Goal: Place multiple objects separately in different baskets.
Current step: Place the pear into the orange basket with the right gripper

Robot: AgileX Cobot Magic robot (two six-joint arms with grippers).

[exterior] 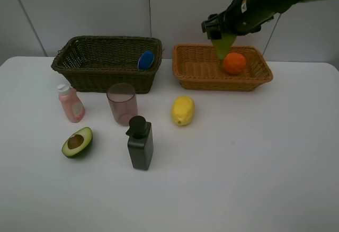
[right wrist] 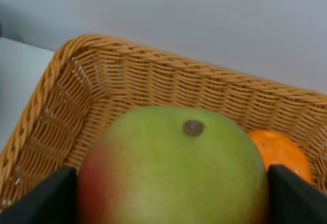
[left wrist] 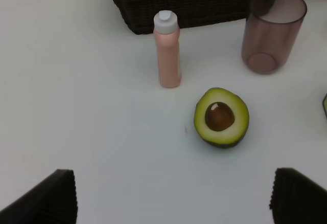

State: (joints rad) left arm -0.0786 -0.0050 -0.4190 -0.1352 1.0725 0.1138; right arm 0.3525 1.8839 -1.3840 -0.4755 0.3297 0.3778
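Overhead view: a white table (exterior: 254, 163). Along the back edge sit two wicker baskets. The dark basket (exterior: 95, 76) is towards the back left corner, and the orange basket (exterior: 201, 73) is towards the back right. The right gripper (exterior: 221, 37) hangs above the orange basket, clamped on a green mango (exterior: 225, 46) that is clear of the basket floor. An orange (exterior: 234, 63) lies in that basket, just beside the mango. At the right end of the dark basket shows a blue oval object, leaning inside the wall. In front of the dark basket stand a pink bottle (exterior: 70, 103) and a see-through pinkish cup (exterior: 122, 103). A lemon (exterior: 183, 110) lies near the middle of the table. Nearer the front are an avocado half (exterior: 77, 142), cut side up, and a black pump bottle (exterior: 140, 143). The left arm is out of this view.

Left wrist view: only here is the left gripper (left wrist: 176, 203) seen. Its jaws are wide apart and hold nothing, above bare table. Beyond it are the avocado half, the upright pink bottle, the cup and the dark basket's wall.

Right wrist view: the mango fills the space between the two fingers (right wrist: 51, 196) and shows a red blush on one side. It hides most of the basket floor, and the orange peeks out behind it.
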